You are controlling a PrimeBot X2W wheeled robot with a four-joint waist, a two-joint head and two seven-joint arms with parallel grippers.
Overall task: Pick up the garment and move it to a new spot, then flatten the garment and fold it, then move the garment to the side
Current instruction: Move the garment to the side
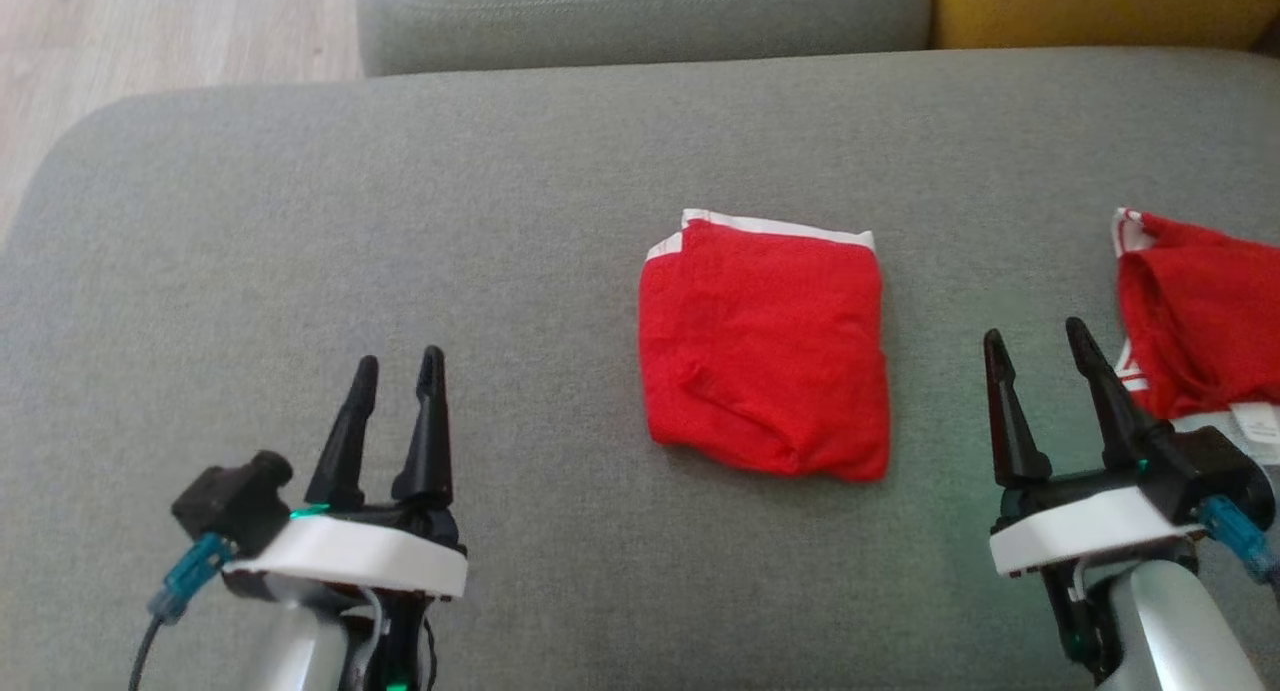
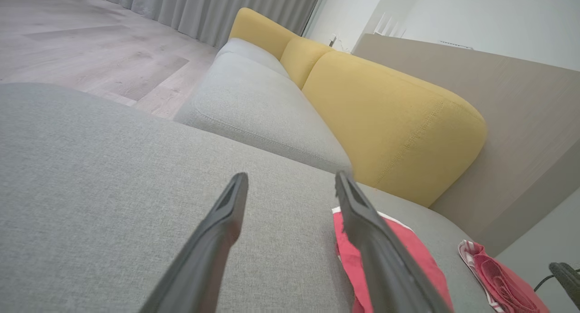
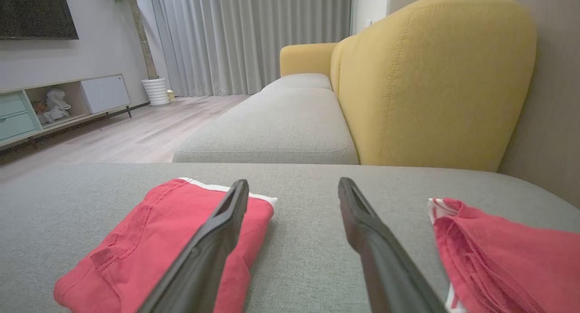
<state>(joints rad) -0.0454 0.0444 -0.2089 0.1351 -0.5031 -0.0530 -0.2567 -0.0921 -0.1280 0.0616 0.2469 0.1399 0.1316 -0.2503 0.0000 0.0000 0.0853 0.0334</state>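
A red garment (image 1: 765,346) with a white band lies folded into a neat square in the middle of the grey cushion (image 1: 400,221); it also shows in the left wrist view as the red garment (image 2: 408,254) and in the right wrist view (image 3: 158,240). My left gripper (image 1: 398,368) hovers open at the lower left, well apart from it. To the garment's right, my right gripper (image 1: 1035,339) stands open and empty. In each wrist view the fingers (image 2: 217,231) (image 3: 217,231) are spread with nothing between them.
A second red garment (image 1: 1200,311) lies bunched at the cushion's right edge, close to my right gripper, seen also in the right wrist view (image 3: 503,258). Another grey seat (image 1: 640,11) and a yellow backrest (image 3: 430,77) lie beyond. Wooden floor (image 1: 150,31) is at the far left.
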